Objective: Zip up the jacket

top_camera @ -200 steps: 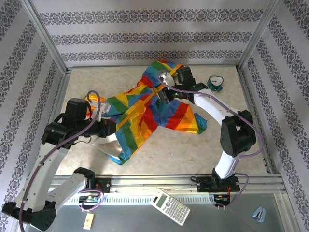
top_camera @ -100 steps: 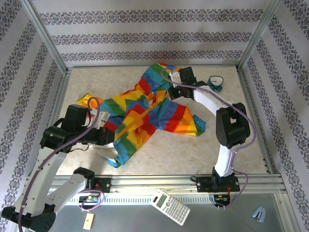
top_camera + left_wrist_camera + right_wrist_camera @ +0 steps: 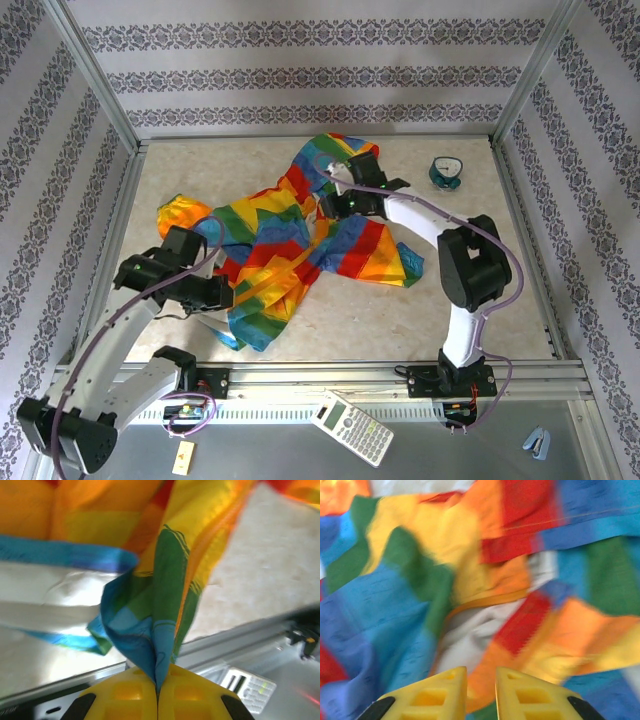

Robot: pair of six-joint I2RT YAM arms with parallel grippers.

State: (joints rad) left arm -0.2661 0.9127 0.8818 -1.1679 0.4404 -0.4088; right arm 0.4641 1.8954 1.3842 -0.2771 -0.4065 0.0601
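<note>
The jacket [image 3: 283, 238], in broad rainbow stripes with pale lining showing, lies crumpled across the middle of the table. My left gripper [image 3: 220, 297] is at the jacket's near-left hem. In the left wrist view its yellow fingers [image 3: 125, 695] are shut on a fold of blue and green fabric [image 3: 161, 645], which rises from between them. My right gripper [image 3: 330, 205] hovers over the jacket's upper middle. In the right wrist view the right gripper [image 3: 481, 680] stands slightly open, nothing between its fingers, above the jacket's orange-edged pale lining [image 3: 470, 630]. That view is blurred.
A teal object [image 3: 447, 172] sits at the back right of the table. A calculator [image 3: 352, 428] and a small blue item [image 3: 537, 441] lie on the ledge in front of the rail. Metal frame posts and patterned walls close in the sides and back.
The right gripper has come down and has parted its fingers. The left gripper has pulled the hem toward the front, and the jacket has bunched up.
</note>
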